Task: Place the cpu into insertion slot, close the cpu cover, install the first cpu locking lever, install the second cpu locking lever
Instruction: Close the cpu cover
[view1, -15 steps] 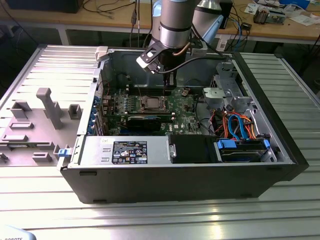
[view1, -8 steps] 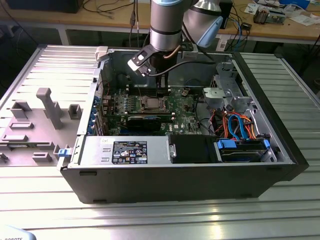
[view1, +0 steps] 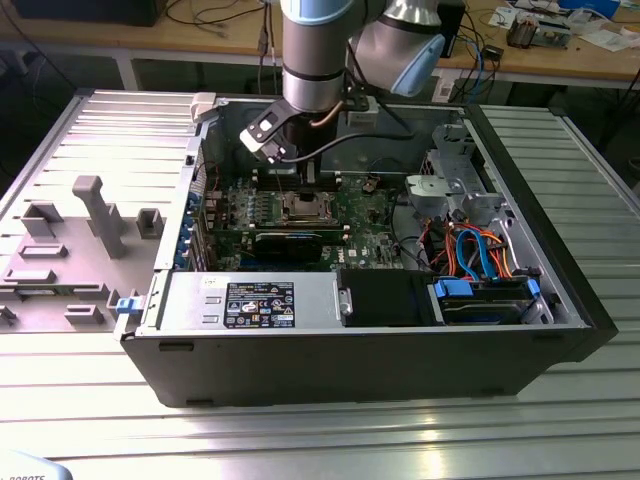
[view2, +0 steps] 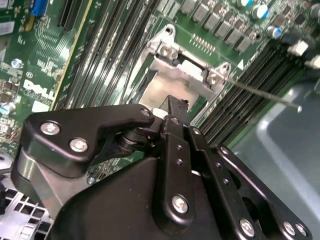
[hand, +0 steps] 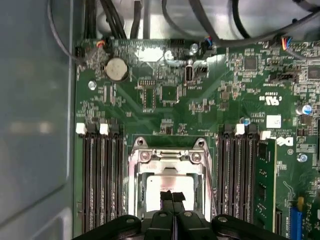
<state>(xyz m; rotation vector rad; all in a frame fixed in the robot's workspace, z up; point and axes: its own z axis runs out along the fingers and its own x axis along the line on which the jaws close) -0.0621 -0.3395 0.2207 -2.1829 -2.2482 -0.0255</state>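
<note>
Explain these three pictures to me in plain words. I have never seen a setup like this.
The exterior view is taken from a camera off the machine. It shows a robot arm reaching down into an open computer case that lies on a ribbed metal table. The two wrist views come from cameras riding on the arm, looking at the case's green board. The black parts in the foreground of both wrist views are the gripper, the arm's hand; its two fingertips are together and hold nothing that I can see. Close by them lies the cpu, a dull silver square in its socket, framed by the grey metal cpu cover.
</note>
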